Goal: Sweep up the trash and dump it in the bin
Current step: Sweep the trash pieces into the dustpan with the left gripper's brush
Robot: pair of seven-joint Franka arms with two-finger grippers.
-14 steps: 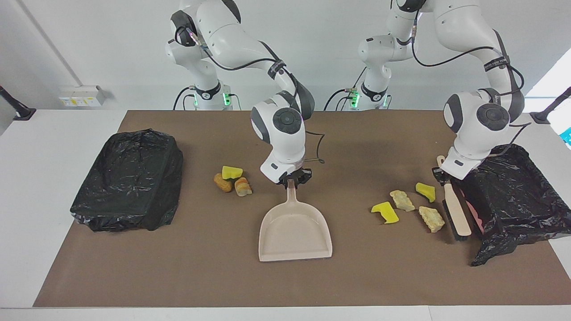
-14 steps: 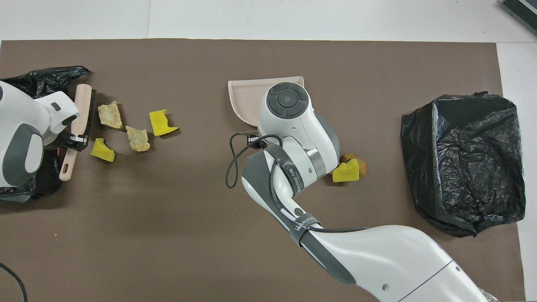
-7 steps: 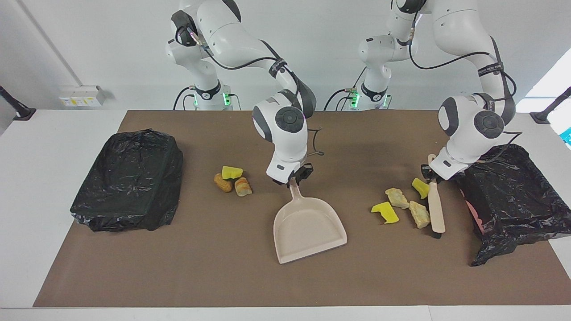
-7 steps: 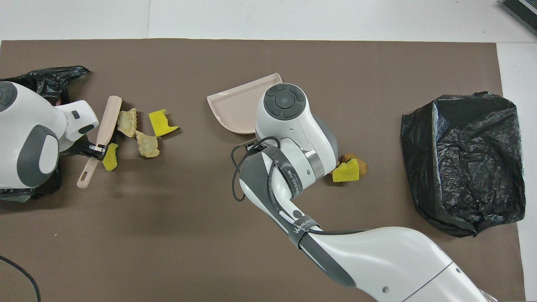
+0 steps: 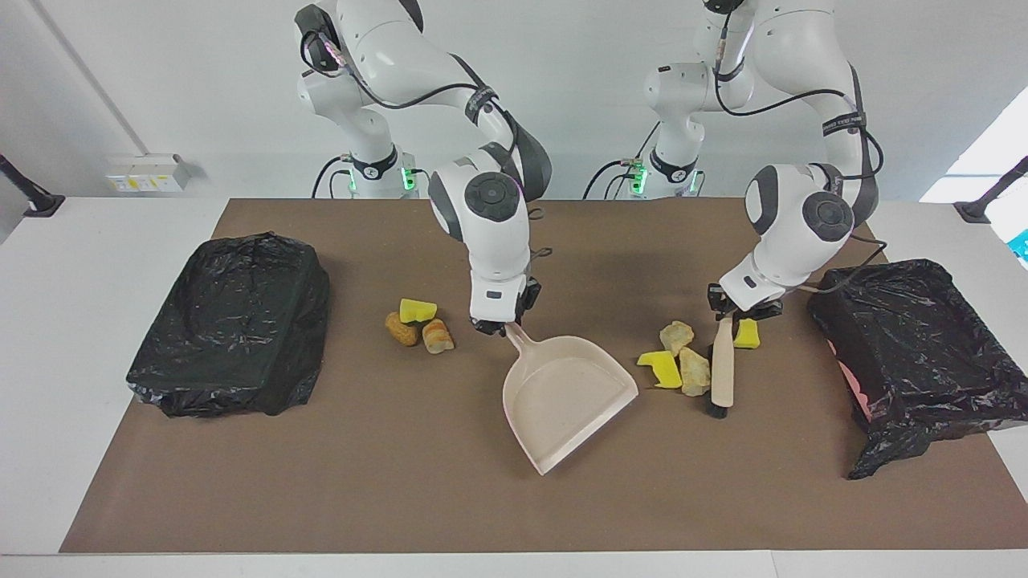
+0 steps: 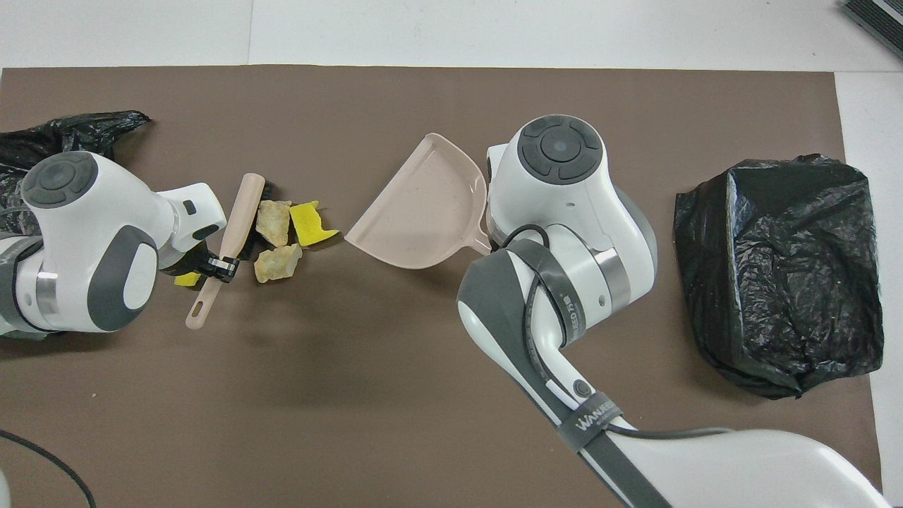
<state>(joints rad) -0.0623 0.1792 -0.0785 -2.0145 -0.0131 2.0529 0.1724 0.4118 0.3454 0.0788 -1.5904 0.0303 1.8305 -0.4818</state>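
- The brown mat [image 5: 401, 498] covers most of the white table [image 5: 104, 337]. Its whole strip farthest from the robots lies bare, and so does the middle stretch nearest their bases.
- A black-bagged bin [image 5: 233, 321] sits at the right arm's end of the mat, well apart from everything else. A second black-bagged bin [image 5: 923, 353] sits at the left arm's end, its bag spilling to the mat's edge.
- The right gripper [image 5: 499, 323] is clamped shut on the handle of the beige dustpan [image 5: 566, 397] near the table's middle. The pan's long axis runs slantwise: handle toward the robots, open mouth away from them and turned toward the left arm's end.
- The left gripper [image 5: 743, 309] is closed on the handle of the beige hand brush [image 5: 721, 365]. The brush's long axis runs almost straight away from the robots, its dark bristle end on the mat.
- One cluster of trash [image 5: 679, 361], two beige lumps and a yellow piece, lies between the brush and the dustpan's mouth, touching or just beside the brush.
- Another yellow piece [image 5: 747, 333] sits on the brush's side facing the left arm's bin.
- A second group [image 5: 419, 325], one yellow and two orange-brown lumps, lies beside the right gripper, toward the right arm's bin, with open mat between them.
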